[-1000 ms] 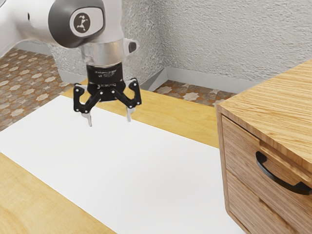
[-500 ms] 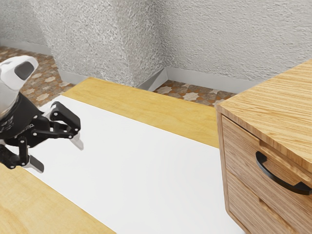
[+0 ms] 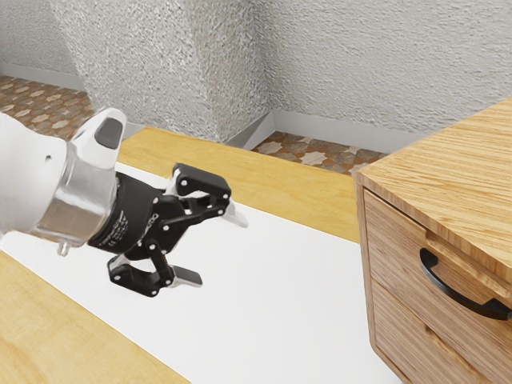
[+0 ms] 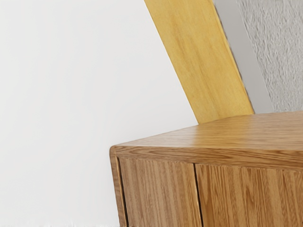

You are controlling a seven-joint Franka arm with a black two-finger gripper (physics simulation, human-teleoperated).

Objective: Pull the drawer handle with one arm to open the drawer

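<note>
A wooden drawer cabinet (image 3: 448, 264) stands at the exterior view's right, its upper drawer front (image 3: 400, 240) flush with the body. A black curved handle (image 3: 460, 292) sits on that drawer. My gripper (image 3: 214, 246) hovers over the white mat at the left, turned sideways so its fingers (image 3: 234, 216) point toward the cabinet. It is open with nothing between the fingers, and a wide stretch of mat separates it from the handle. The wrist view shows the cabinet's top corner (image 4: 208, 146) ahead of my hand.
A white mat (image 3: 264, 312) covers the middle of the light wooden table (image 3: 272, 180). Grey textured walls and a patterned tile floor (image 3: 320, 152) lie behind the table. The table's near edge (image 3: 64, 336) runs along the lower left.
My hand swung from pointing straight down to lying sideways, dropped low at the left, then moved right toward the cabinet. The fingers stayed open. The drawer has not moved.
</note>
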